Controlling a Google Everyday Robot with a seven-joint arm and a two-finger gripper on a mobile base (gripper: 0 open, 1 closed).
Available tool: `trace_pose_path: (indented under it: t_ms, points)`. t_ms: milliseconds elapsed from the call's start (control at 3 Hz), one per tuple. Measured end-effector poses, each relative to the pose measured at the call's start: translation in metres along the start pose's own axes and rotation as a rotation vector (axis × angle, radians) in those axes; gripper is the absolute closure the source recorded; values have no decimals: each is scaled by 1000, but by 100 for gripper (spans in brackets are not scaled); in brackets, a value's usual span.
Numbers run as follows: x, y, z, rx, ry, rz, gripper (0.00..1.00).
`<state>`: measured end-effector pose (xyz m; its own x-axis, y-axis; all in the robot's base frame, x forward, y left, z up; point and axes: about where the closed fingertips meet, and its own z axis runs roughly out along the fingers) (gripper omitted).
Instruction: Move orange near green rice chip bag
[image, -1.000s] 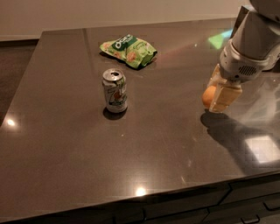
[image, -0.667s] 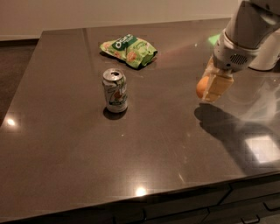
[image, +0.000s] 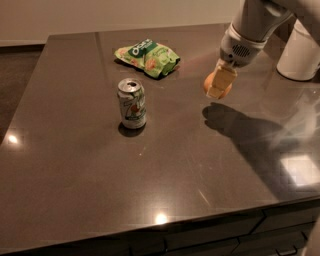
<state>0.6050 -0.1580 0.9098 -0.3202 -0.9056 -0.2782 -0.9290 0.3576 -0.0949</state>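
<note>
No legible lettering on green rice chip bag (image: 147, 57), can (image: 132, 103), or gripper (image: 217, 89) at right

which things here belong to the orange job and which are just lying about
Job: orange, clamped in the gripper above the table; bag.
Lying about: can; white object at far right.
</note>
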Motion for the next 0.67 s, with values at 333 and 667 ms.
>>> trace_pose_path:
  t_ms: [333, 667]
  points:
    - [-32, -32, 16, 19, -20, 95, 100]
    - [-50, -51, 28, 24, -29, 144, 100]
